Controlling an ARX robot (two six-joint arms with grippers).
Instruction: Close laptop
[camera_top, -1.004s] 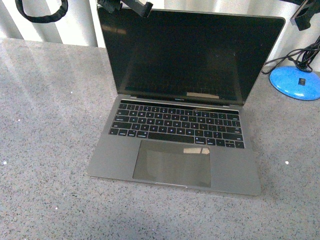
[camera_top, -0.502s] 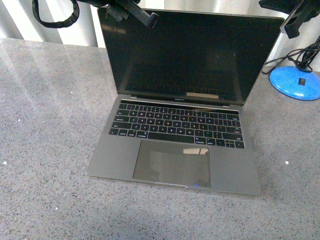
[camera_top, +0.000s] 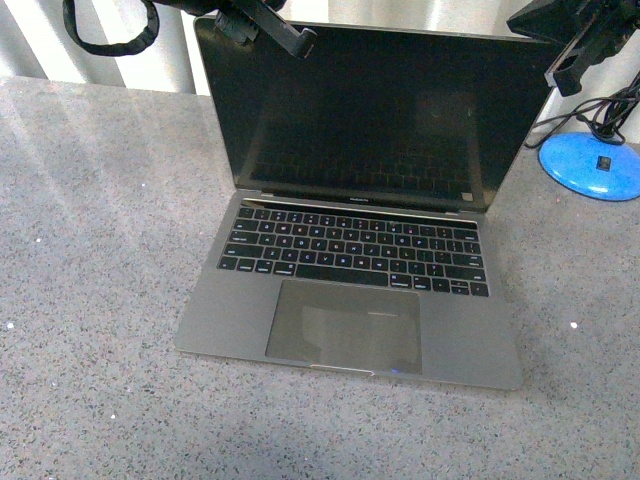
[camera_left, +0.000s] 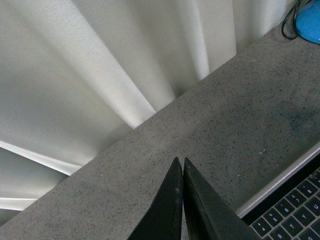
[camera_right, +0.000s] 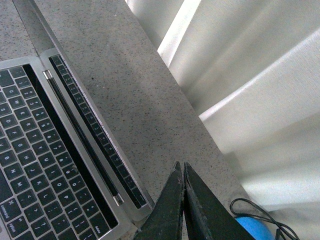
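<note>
Against half a second ago, I see the laptop (camera_top: 350, 300) screen tipped slightly forward. Left gripper (camera_top: 303, 40) at 11 o'clock and right gripper (camera_top: 560, 76) at 1 o'clock both have fingers pressed together.

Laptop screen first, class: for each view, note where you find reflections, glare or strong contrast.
Front view: the laptop screen is dark yet faintly mirrors its keys, and the trackpad carries a pale sheen. Left wrist view: the curtain is brightly lit with soft shadow folds, the shut left pincer a dark silhouette. Right wrist view: same bright curtain, right pincer equally dark.
</note>
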